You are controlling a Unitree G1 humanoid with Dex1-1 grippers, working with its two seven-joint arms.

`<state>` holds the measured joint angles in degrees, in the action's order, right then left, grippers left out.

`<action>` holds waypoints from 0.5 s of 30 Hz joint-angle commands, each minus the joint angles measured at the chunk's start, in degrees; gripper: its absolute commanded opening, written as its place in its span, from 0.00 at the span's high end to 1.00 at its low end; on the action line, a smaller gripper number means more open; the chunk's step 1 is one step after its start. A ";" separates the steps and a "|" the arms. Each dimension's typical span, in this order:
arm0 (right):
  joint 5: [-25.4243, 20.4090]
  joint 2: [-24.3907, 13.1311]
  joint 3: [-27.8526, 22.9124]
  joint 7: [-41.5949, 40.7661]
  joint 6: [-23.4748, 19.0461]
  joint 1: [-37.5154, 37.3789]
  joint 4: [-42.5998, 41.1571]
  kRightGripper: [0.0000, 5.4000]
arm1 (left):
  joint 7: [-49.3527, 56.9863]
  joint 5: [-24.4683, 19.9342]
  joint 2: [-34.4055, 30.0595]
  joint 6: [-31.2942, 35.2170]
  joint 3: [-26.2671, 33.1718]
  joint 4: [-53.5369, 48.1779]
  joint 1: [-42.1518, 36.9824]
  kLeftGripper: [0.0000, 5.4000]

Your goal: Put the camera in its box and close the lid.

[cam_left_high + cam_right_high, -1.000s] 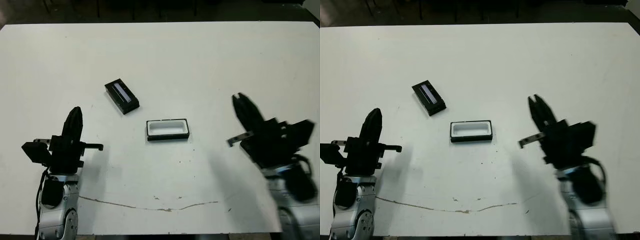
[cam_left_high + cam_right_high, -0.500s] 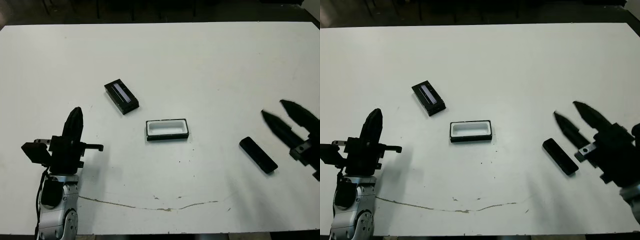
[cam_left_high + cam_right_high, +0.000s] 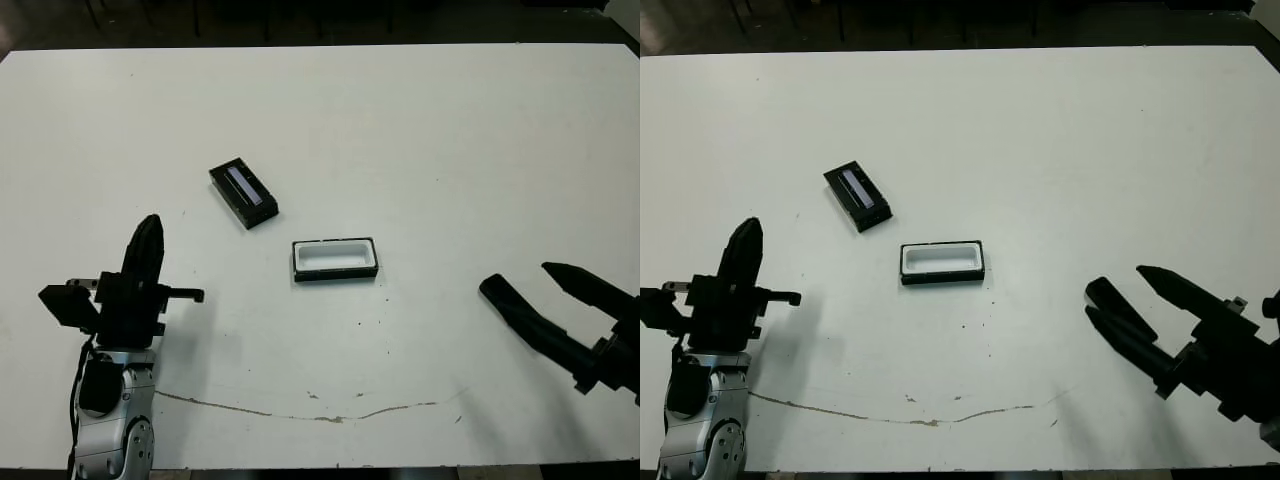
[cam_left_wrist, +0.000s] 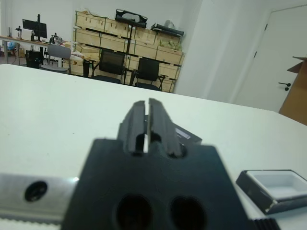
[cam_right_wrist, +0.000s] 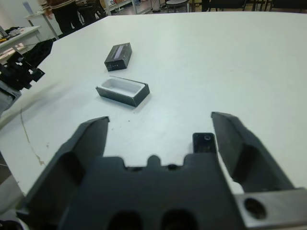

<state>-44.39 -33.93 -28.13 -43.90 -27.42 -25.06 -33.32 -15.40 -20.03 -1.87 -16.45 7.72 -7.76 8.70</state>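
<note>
The camera (image 5: 205, 143), a slim black bar, lies flat on the table at the right; in the right wrist view its end shows between my right gripper's (image 5: 160, 117) spread fingers. From the head views one finger (image 3: 530, 325) overlaps it. That gripper (image 3: 520, 282) is open and low over the table. The box (image 3: 335, 259), a black tray with white lining, sits open at the centre. The lid (image 3: 243, 193), a black block with a pale stripe, lies to its far left. My left gripper (image 3: 150, 232) hovers shut at the near left, holding nothing.
A thin brown crack (image 3: 300, 412) runs along the table's near edge. In the left wrist view, chairs and shelves of crates (image 4: 120, 43) stand beyond the table. A person (image 5: 62, 12) stands past the far edge in the right wrist view.
My right gripper has swung right and down, uncovering the camera, and now its fingers stand open on either side of it. The left arm, box and lid have not moved.
</note>
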 commanded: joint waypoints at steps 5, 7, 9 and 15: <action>3.01 2.37 0.87 1.19 3.18 -1.34 3.49 0.00 | -0.76 -0.35 -0.74 0.60 0.47 1.03 0.41 1.00; 2.98 2.44 1.13 1.74 3.02 -1.49 3.04 0.00 | -0.90 -0.36 -0.66 0.49 0.47 1.13 0.39 1.00; 2.85 2.57 1.35 2.07 2.90 -1.66 2.71 0.00 | -0.57 -0.17 -0.49 0.77 0.40 0.77 0.53 1.00; 2.21 2.81 1.54 3.36 2.12 -2.39 1.97 0.00 | -0.77 -0.49 -0.59 0.91 0.58 0.88 0.67 1.00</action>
<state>-42.05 -31.46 -26.69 -41.15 -24.43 -26.69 -31.20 -16.13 -20.35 -2.03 -16.45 7.85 -7.55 8.61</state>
